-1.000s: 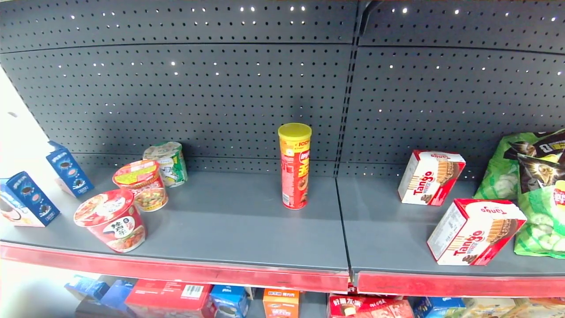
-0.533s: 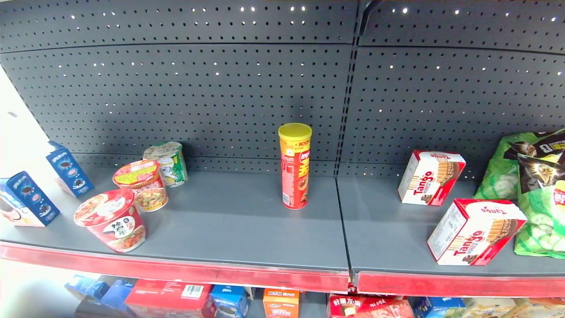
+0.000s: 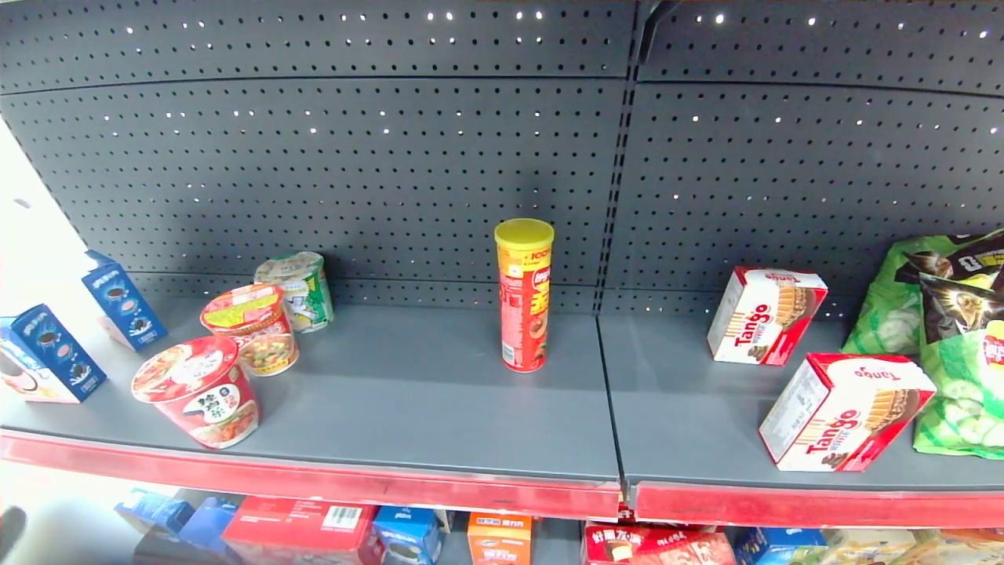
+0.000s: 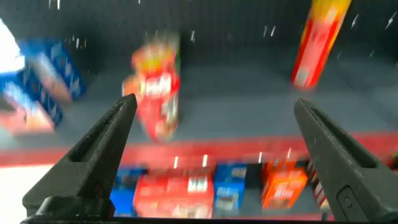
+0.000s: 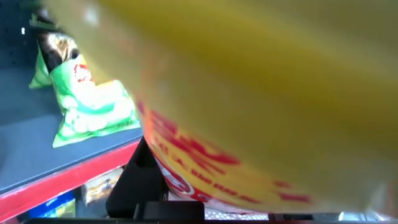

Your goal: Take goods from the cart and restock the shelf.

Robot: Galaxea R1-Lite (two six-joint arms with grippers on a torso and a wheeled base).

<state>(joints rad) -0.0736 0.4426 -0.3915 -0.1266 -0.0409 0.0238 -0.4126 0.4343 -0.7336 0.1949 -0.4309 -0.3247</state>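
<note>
Grey shelf [image 3: 439,408] holds one upright crisp can [image 3: 523,294] amid bare space; we log left gripper [image 4: 214,102] spread wide and empty, right gripper [image 5: 149,186] clamped on a yellow pack [image 5: 249,93] not yet shelved, so restocking, we judge, is partly done.

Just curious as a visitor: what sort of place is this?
Probably a shop aisle: a pegboard-backed shelf with a red front strip, stocked with noodle cups, a crisp tube and wafer boxes.

Matt grey metal shelf [image 3: 408,400] and perforated back panel [image 3: 314,173], glossy red plastic edge strip [image 3: 314,480], glossy card boxes [image 3: 765,315], shiny yellow pack [image 5: 249,81], matt black left hand [image 4: 216,102].
</note>
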